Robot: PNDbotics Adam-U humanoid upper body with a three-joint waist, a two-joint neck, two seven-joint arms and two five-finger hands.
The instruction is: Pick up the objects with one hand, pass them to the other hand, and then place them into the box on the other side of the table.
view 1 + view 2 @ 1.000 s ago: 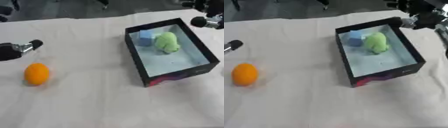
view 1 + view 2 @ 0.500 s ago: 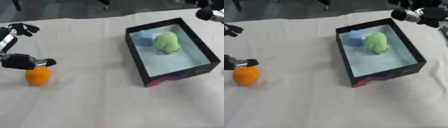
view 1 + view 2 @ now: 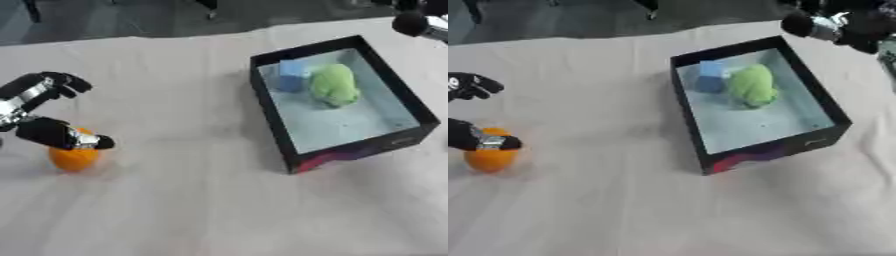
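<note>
The orange [image 3: 73, 156] sits near the table's left edge, and the left hand [image 3: 39, 112] hangs over it with thumb and fingers spread apart, the thumb across its top. To grasp it well, the hand should lower until thumb and fingers straddle the fruit's widest part before closing. The right hand [image 3: 842, 26] waits by the box [image 3: 273, 107] at the far right corner; whether its fingers are curled I cannot tell.

A cloth-covered table with dark floor beyond its far edge.

The table [image 3: 201, 210] fills nearly the whole scene, spread with a pale, off-white cloth [image 3: 623, 200] that lies in soft wrinkles and shallow folds, most of them near the front. Its far edge runs slightly askew, higher on the right. Past it lies a dark grey floor [image 3: 131, 17], with a few thin dark legs of furniture [image 3: 33, 10] standing at the far left and far middle. The light is even and soft.
</note>
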